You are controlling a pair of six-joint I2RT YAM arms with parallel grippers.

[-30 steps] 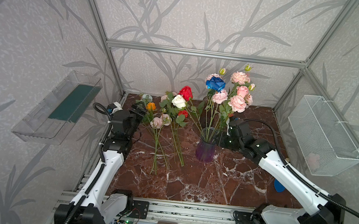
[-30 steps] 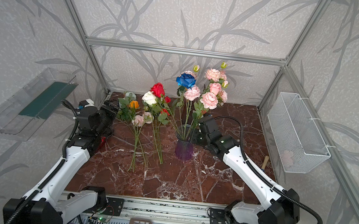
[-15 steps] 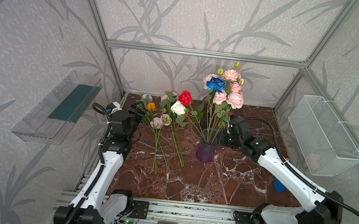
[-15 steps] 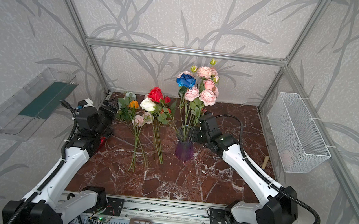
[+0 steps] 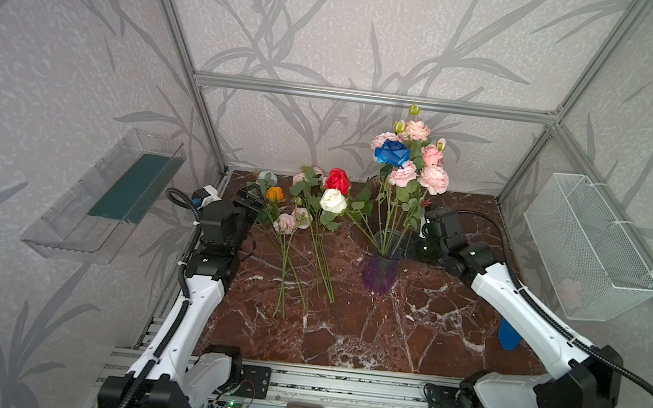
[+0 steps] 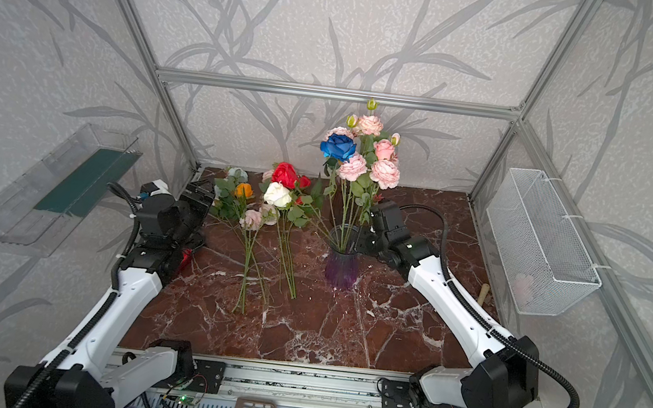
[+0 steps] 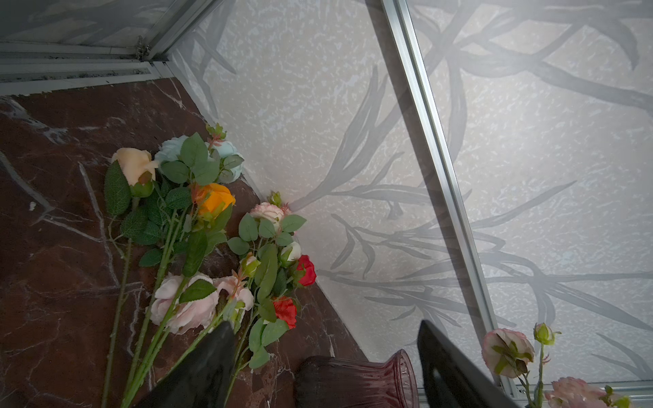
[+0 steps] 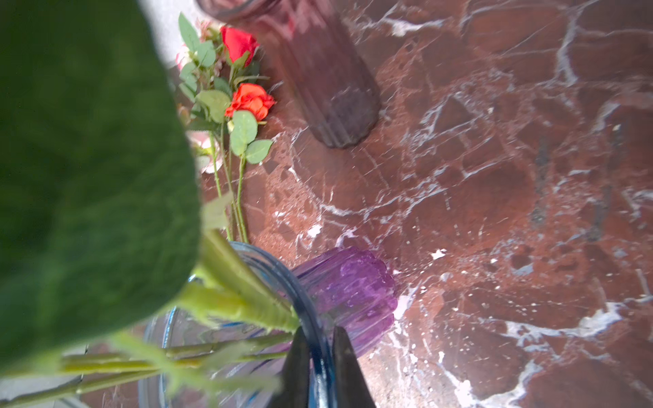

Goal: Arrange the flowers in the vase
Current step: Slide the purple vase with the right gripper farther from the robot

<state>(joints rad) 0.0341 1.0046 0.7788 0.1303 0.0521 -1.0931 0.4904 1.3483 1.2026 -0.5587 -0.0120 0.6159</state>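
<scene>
A purple glass vase [image 5: 381,270] [image 6: 340,267] stands mid-table holding several flowers: a dark blue rose [image 5: 392,152] and pale pink blooms [image 5: 433,178]. My right gripper [image 5: 410,246] [image 8: 316,330] is shut on the vase's rim [image 8: 307,311], one finger inside among the green stems, one outside. More flowers lie on the table to the left: red [image 5: 337,180], white [image 5: 332,200], orange [image 5: 274,194] and pale pink [image 5: 285,222]. My left gripper [image 5: 248,200] [image 7: 324,325] is open and empty beside their blooms.
A second, darker vase [image 7: 353,381] [image 8: 318,70] stands near the back wall behind the purple one. A white wire basket [image 5: 587,247] hangs on the right wall and a clear tray [image 5: 108,197] on the left. A blue object [image 5: 508,334] lies under the right arm.
My right gripper has closed on the vase rim. The blooms in the vase have swung left, toward upright. The left arm has hardly moved.
</scene>
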